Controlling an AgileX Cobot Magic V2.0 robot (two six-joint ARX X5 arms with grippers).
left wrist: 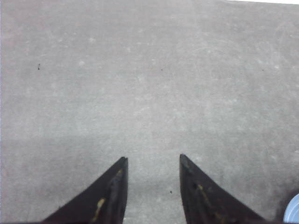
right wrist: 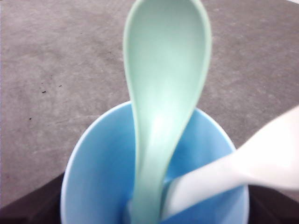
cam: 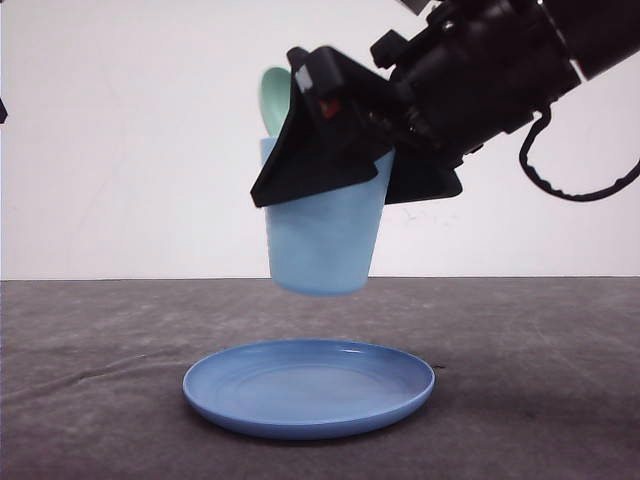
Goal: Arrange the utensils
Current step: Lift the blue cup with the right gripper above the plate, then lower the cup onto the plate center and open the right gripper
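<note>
My right gripper [cam: 355, 190] is shut on the light blue cup [cam: 320, 240] near its rim and holds it in the air above the round blue plate [cam: 310, 385]. The mint-green spoon [cam: 272, 95] stands in the cup with its oval bowl sticking up over the rim. The right wrist view looks down into the cup [right wrist: 98, 177]: the spoon [right wrist: 163, 70] leans along one side and the white fork [right wrist: 261, 163] leans out the other side, its tines out of frame. My left gripper [left wrist: 153, 161] hangs open over bare table, nothing between its fingers.
The table [cam: 90, 350] is dark grey felt with a white wall behind it. The plate has nothing on it, and its edge [left wrist: 293, 210] peeks in at the corner of the left wrist view.
</note>
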